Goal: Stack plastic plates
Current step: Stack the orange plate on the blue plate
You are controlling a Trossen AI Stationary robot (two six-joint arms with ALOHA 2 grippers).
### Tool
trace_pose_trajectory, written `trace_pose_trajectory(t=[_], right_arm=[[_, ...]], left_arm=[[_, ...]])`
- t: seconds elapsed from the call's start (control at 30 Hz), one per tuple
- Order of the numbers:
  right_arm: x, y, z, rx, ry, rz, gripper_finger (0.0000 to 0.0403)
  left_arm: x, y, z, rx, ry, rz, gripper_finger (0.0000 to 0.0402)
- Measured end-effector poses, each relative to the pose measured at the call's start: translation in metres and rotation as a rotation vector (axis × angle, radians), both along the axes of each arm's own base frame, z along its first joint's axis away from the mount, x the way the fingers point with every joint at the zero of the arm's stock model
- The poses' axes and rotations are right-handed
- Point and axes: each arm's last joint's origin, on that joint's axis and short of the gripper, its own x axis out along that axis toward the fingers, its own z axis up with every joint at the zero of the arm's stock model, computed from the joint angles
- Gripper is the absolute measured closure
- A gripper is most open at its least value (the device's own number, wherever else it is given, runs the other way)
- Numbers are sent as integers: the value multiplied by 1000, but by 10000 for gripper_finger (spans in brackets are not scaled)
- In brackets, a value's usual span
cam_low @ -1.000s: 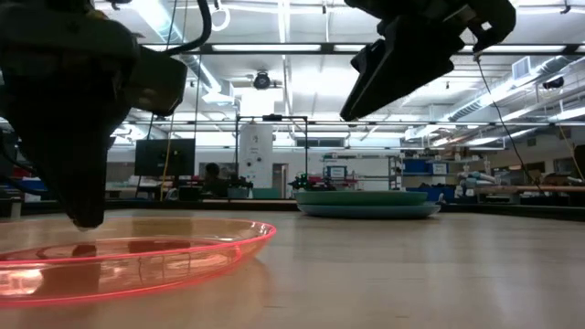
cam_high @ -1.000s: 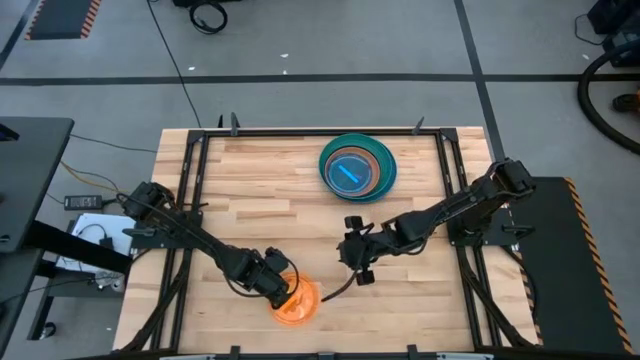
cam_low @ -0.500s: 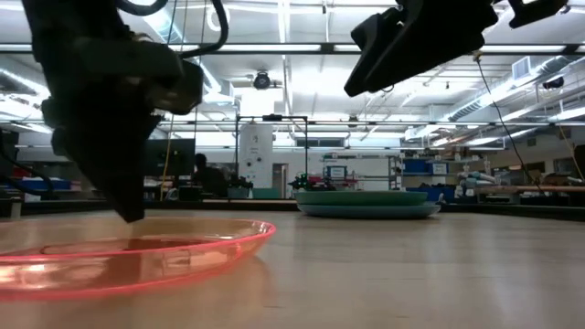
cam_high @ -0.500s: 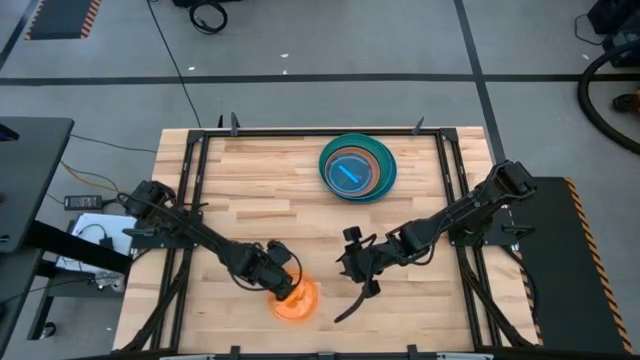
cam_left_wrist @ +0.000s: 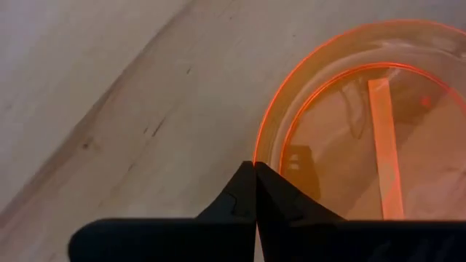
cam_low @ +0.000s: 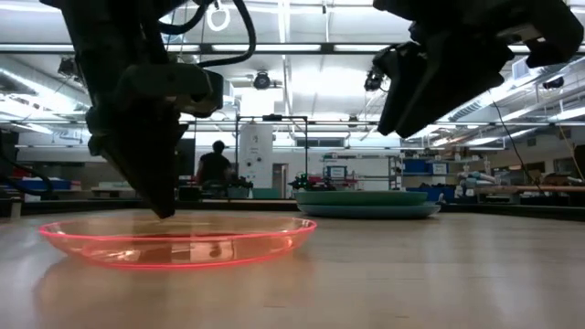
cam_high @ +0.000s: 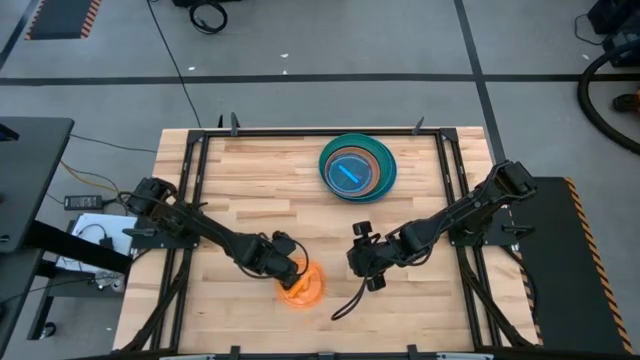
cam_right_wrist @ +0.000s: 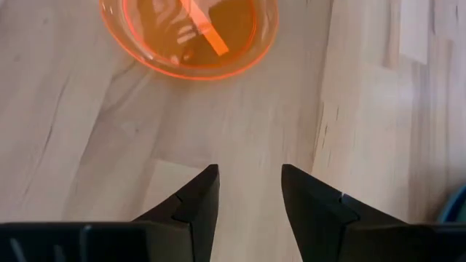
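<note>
Left claw [cam_high: 291, 277] pressed together, tips at the rim of the small orange plate [cam_high: 303, 284], pinching its near-left edge. Plate lies flat at the front middle of the desk [cam_high: 260, 190], translucent, glowing orange-red. Right claw [cam_high: 362, 268] spread, empty, just beside the plate. Stack of plates [cam_high: 357, 167], teal-green outermost, far back, well apart.

no readable text, no labels, no brands, no numbers, no signs anywhere in view
</note>
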Motion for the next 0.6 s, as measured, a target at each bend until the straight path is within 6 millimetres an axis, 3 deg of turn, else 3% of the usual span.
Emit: trace_pose_trajectory(t=[0.4,0.6], right_arm=[[-4,-3,-3,-15,31,-84,244],[-6,-4,-2,-17,31,-116,250]], left_arm=[[-3,18,37,98,-128,-9,401],[-1,28,43,148,-147,-4,401]])
